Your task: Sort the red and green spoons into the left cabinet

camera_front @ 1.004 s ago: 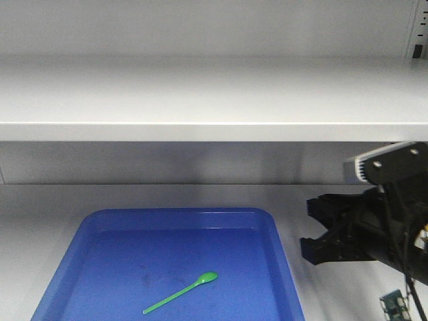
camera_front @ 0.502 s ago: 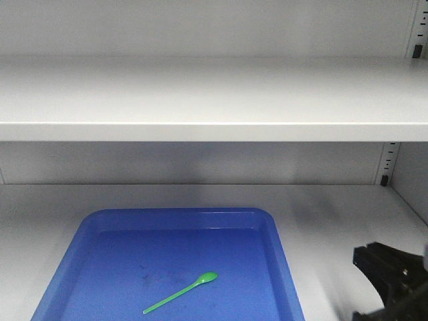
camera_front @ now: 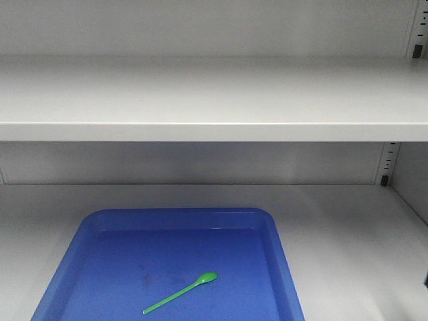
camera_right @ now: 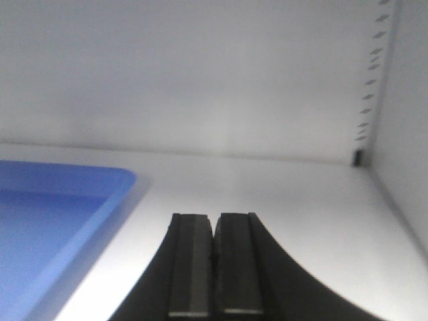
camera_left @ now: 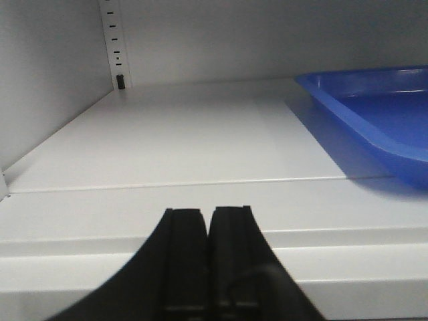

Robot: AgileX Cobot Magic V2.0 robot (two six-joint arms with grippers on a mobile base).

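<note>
on the lower cabinet shelf (camera_front: 348, 227), a thin bright green plastic spoon (camera_front: 180, 293) is lying in the blue rounded-corner tray (camera_front: 281, 254). left gripper (camera_left: 209, 221) and right gripper (camera_right: 214, 224) are both pressing together, empty. red spoon not showing; fetching it is likely coming next.

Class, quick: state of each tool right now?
Left tool: closed, holding nothing.
Right tool: closed, holding nothing.

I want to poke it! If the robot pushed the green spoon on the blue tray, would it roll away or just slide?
Probably slide, not roll: the green spoon lies flat, with a long thin handle and small oval bowl. It looks like thin plastic, so likely very light and a bit bendy. The blue tray looks smooth and shiny, so the spoon might skid easily, though the raised rim should stop it.
</note>
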